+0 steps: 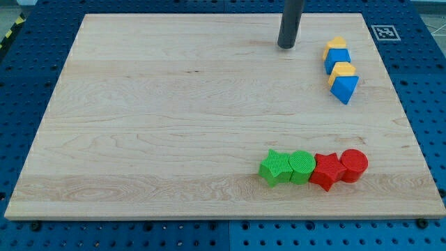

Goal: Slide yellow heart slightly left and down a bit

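Note:
My tip [286, 47] rests on the wooden board [174, 118] near the view's top, right of centre. To its right, a short gap away, several blocks stand in a touching column. From top to bottom they are a yellow block [337, 44], a blue block [337, 60], a second yellow block [342, 70] and a blue triangle-like block [344, 88]. The upper yellow block is the heart. The tip touches no block and is level with the upper yellow block.
A touching row lies near the view's bottom right: a green star [276, 168], a green round block [302, 166], a red star [325, 171] and a red round block [353, 165]. A blue perforated table [28, 63] surrounds the board.

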